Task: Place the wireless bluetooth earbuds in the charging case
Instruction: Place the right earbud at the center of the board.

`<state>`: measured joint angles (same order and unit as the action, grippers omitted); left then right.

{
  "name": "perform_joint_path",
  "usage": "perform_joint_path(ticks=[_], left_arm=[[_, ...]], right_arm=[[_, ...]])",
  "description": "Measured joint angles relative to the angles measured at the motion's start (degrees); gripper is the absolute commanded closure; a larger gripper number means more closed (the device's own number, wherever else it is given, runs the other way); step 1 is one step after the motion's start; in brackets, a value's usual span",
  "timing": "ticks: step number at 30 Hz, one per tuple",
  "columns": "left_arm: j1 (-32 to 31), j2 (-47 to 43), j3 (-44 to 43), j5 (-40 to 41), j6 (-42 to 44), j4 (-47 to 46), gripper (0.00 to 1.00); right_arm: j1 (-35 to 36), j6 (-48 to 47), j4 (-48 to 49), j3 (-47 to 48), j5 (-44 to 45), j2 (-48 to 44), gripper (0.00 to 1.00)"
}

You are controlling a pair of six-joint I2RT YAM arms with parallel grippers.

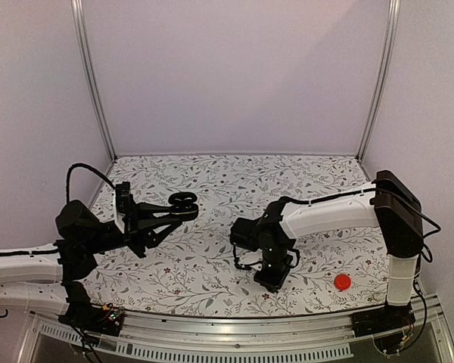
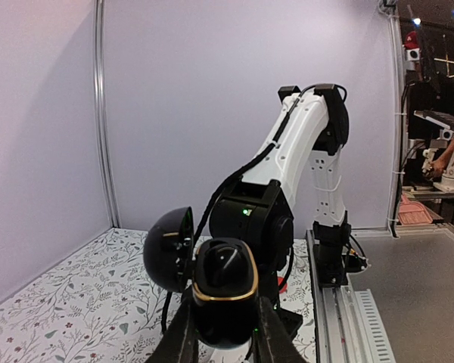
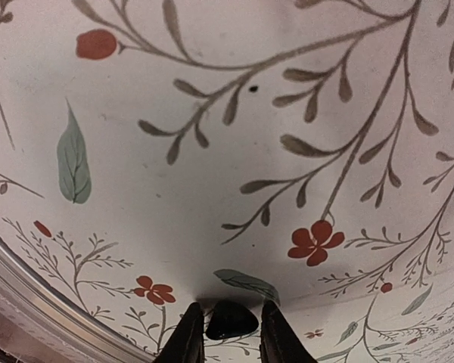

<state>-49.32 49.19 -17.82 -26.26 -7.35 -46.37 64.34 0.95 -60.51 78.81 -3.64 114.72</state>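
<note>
Evidently the left gripper (image 2: 225, 321) is clenched on the charging case (image 2: 225, 291). Its two fingers pinch the lower half from either side just below the gold rim. The hinged lid (image 2: 170, 248) stands open beside the left finger, and the case looks to be held up off the worktop (image 3: 212, 151). Something glossy and dark sits in the open cup, but it is unclear whether that is a seated earbud or the bare socket.

The right gripper (image 3: 231, 333) points straight down at the worktop, with a small black earbud (image 3: 231, 320) lying directly between its fingertips. The fingers stand close on both sides of it, but whether they are pinching it cannot be told from this view. A red disc (image 1: 342, 282) lies on the worktop off to that gripper's outer side, well apart from it.

The case is probably hard, light and slippery, and its rounded shell gives the fingers little flat surface. The flanks of the lower half look like the sound place to hold, which leaves the lid free. The earbud is likely lighter still, smooth and rounded, and so apt to squirt out of a pinch. It would best be taken across its widest part, low against the worktop, with gentle pressure.
</note>
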Motion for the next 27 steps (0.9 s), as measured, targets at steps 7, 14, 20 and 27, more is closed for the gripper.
perform_joint_path(ticks=[7, 14, 20, 27], left_arm=[[0.0, 0.02, 0.0, 0.0, 0.0, 0.0, 0.83], [0.0, 0.02, 0.0, 0.0, 0.0, -0.02, 0.83], [0.0, 0.02, 0.0, 0.0, 0.0, -0.02, 0.83], [0.0, 0.02, 0.02, 0.0, 0.0, -0.07, 0.83]], right_arm=[[0.0, 0.37, -1.42, 0.02, 0.07, 0.0, 0.68], [0.0, 0.52, -2.51, 2.38, 0.04, 0.44, 0.73], [0.0, 0.61, -2.73, 3.76, 0.04, 1.62, 0.72], [0.0, 1.64, -4.07, 3.76, 0.28, 1.86, 0.71]])
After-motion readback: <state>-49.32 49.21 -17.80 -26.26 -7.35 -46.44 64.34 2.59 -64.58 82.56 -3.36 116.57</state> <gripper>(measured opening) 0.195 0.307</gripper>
